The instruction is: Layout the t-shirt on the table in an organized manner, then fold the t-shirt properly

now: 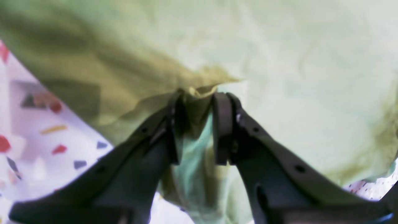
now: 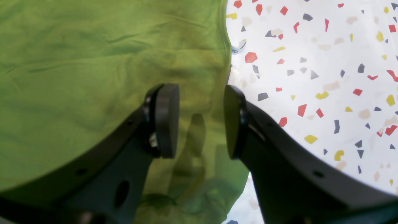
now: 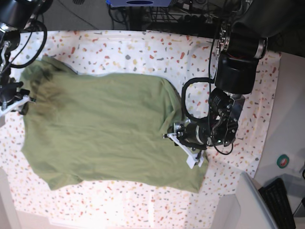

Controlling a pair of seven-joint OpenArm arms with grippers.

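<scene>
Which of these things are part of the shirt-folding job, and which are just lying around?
Part of the job:
- t-shirt
- table
- left hand, pinching the shirt's fabric
- right hand, open over the shirt's edge

Just lying about:
- keyboard
- round green-and-red thing
- cables behind the table

The table (image 3: 143,45), covered by a white cloth flecked red, orange, yellow and grey, carries the t-shirt (image 3: 100,133). The olive shirt lies spread across most of it, creased along its right side.
</scene>
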